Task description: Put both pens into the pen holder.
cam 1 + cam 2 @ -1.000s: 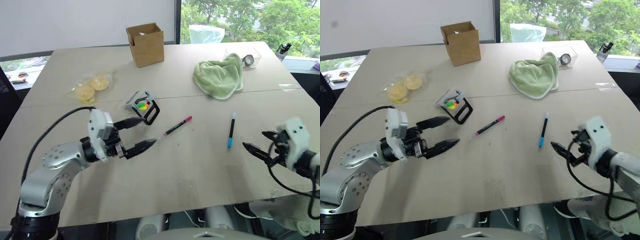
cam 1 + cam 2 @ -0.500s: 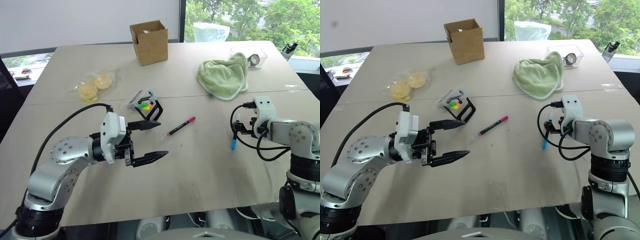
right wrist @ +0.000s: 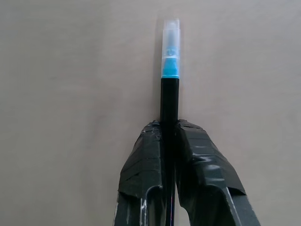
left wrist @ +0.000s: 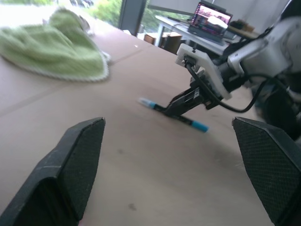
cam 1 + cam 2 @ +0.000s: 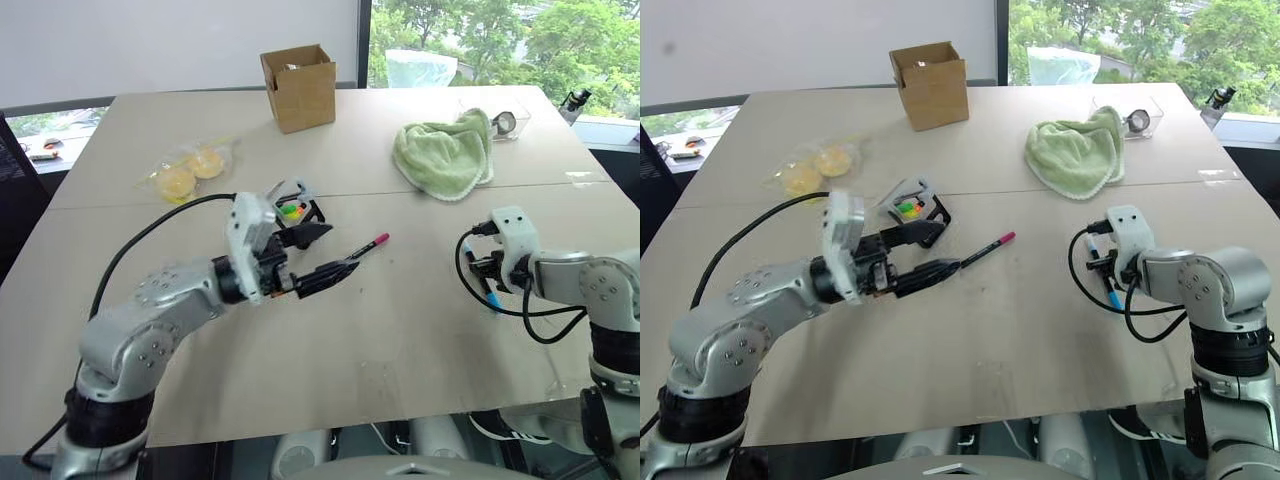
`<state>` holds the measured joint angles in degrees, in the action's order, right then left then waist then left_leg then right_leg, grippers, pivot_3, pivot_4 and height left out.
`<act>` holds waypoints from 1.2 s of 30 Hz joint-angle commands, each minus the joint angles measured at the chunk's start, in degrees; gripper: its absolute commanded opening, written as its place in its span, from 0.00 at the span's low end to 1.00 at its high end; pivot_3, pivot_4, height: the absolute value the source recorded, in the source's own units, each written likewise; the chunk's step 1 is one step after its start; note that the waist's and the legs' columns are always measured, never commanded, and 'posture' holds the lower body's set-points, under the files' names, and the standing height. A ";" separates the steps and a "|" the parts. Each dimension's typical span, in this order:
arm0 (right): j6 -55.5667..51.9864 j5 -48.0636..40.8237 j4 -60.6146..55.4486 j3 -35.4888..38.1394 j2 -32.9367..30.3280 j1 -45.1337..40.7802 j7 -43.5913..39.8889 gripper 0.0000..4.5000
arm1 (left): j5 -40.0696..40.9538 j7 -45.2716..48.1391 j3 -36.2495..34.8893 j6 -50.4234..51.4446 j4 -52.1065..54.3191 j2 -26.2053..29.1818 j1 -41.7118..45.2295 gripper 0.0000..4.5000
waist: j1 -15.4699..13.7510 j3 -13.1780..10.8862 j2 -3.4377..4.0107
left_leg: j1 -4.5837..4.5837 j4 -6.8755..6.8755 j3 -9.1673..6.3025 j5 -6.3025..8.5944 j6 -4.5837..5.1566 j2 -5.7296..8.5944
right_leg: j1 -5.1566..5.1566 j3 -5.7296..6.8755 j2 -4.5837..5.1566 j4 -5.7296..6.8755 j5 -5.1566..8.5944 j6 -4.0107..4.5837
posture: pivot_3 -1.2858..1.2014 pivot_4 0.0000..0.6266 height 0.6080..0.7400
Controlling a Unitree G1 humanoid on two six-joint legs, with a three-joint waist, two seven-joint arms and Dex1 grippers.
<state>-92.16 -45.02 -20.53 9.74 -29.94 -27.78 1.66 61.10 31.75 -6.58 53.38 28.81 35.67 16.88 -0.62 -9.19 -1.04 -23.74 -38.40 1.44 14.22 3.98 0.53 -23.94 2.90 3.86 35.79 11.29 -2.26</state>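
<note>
Pinching the slim black pen with blue ends [image 3: 170, 101] between its two black fingers, the right gripper [image 3: 169, 141] holds it against the beige table [image 5: 420, 330]. The left gripper [image 5: 325, 255] hangs spread wide, one fingertip beside the pink-capped black pen [image 5: 362, 250] and the other by the small black-framed clear-sided holder [image 5: 290, 210].

Blue pen's [image 3: 170, 99] lower barrel hidden between the right end effector's [image 3: 170, 136] fingers.
</note>
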 commanded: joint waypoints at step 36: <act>48.21 -4.41 -31.70 14.64 -17.11 31.39 -42.52 0.99 | -15.48 3.04 4.38 -12.81 6.64 2.80 12.99 0.00 | -0.48 -0.14 0.09 | -0.01 0.08 -0.12 0.01 -0.03 0.20 | 0.15 0.04 0.23 -0.30 0.22 0.17 | 0.52 0.24 1.00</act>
<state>-50.40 -51.82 -51.85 21.73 -47.26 3.48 -36.36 48.96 32.35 -1.31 44.82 32.30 37.53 30.07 -1.10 -9.33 -0.95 -23.75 -38.31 1.34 14.22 3.95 0.72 -23.80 2.91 4.09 35.49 11.52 -2.12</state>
